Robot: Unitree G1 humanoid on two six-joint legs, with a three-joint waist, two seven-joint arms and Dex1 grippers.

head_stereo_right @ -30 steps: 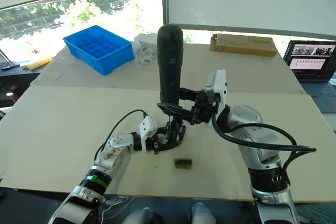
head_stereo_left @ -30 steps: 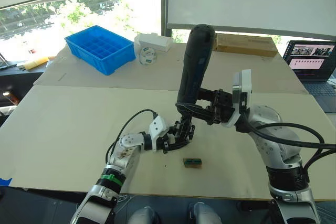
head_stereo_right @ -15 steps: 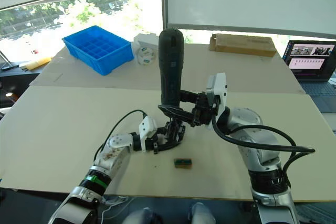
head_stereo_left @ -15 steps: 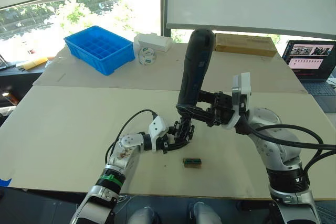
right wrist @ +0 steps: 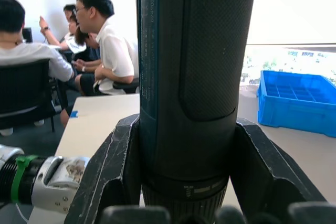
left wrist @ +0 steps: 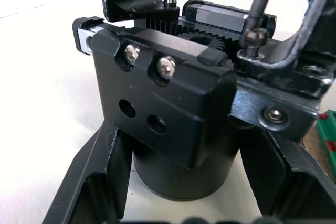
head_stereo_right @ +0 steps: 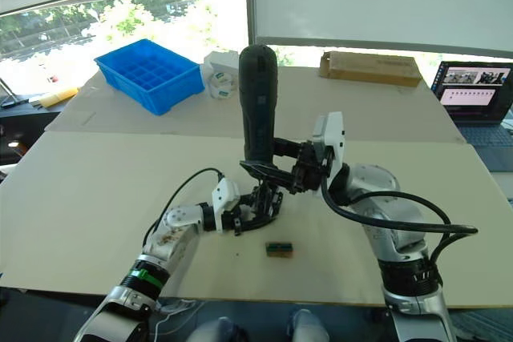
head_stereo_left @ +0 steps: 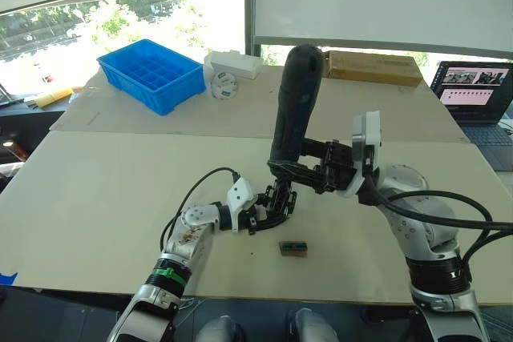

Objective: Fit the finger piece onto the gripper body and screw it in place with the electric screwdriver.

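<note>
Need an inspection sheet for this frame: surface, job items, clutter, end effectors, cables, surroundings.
Surface: beige table, bare around the work spot.
Job's things: gripper body upright on the table; electric screwdriver upright above it, its metal bit on a screw at the top of the body. Finger piece: cannot tell it apart from the assembly.
Clutter: small green block near the body; blue bin, white box, tape roll, cardboard box at the far side.
End effectors: left end effector shut on the gripper body; right end effector shut on the electric screwdriver.
Cables: black cable loops over the left wrist.
Surroundings: laptop at right; seated people; windows behind.
</note>
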